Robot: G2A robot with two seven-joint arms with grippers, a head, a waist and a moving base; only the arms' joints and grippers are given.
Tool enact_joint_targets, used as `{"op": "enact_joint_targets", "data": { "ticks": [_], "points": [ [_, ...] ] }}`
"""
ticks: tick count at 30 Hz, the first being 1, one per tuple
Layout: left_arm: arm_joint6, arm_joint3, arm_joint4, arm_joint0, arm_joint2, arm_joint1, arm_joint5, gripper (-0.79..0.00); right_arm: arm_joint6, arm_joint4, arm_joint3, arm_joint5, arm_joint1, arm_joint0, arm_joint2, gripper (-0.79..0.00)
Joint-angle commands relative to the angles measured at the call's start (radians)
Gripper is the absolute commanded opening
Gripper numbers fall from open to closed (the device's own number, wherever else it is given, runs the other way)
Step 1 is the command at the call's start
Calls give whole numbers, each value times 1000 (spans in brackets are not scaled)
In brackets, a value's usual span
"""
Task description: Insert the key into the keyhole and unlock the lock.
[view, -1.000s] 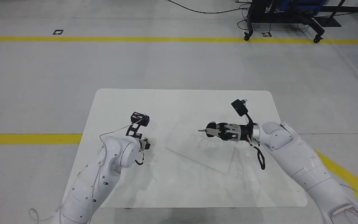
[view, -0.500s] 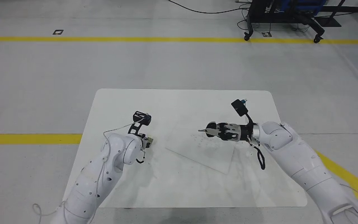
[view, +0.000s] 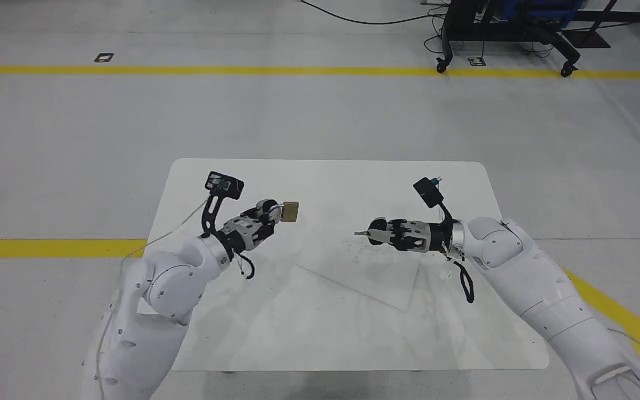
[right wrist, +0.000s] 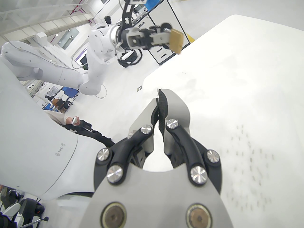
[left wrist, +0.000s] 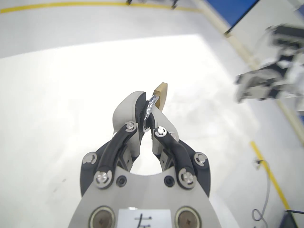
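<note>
A brass padlock hangs above the left half of the white table. My left gripper is shut on its silver shackle. In the left wrist view the brass body sticks out past the closed fingertips of that gripper. My right gripper hovers over the table's middle, shut on a thin metal key whose tip points at the lock. The right wrist view shows its pads pressed together, a sliver of key at their tip, and the lock farther off.
A faint rectangular clear sheet lies on the table under the right gripper. Yellow floor lines run past the table, and a dark cart stands far behind it.
My left arm has lifted and turned its wrist, bringing the padlock up into sight and pointing it toward the right gripper. The right arm has kept still.
</note>
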Motion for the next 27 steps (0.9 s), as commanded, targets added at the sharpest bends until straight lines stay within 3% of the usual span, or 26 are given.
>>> {"op": "enact_joint_targets", "data": {
  "ticks": [1, 9, 12, 18, 20, 27],
  "points": [
    [7, 10, -77, 7, -11, 1, -60, -785, 0, 0, 0, 0, 0, 0, 0, -785],
    [-1, 21, -92, 11, -1, 0, -54, -785, 0, 0, 0, 0, 0, 0, 0, -785],
    [-28, 69, -176, -37, 29, -5, -37, -785, -15, 9, -26, 0, -3, -7, -6, -785],
    [-171, 279, -624, -220, 138, -33, -40, -785, -117, -6, -50, 10, -34, 10, -40, -785],
    [-214, 311, -638, -262, 165, -37, -48, -785, -156, -20, -59, 18, -45, 18, -50, -785],
    [-214, 311, -638, -262, 165, -37, -48, -785, -167, -24, -61, 17, -48, 19, -52, -785]
  ]
}}
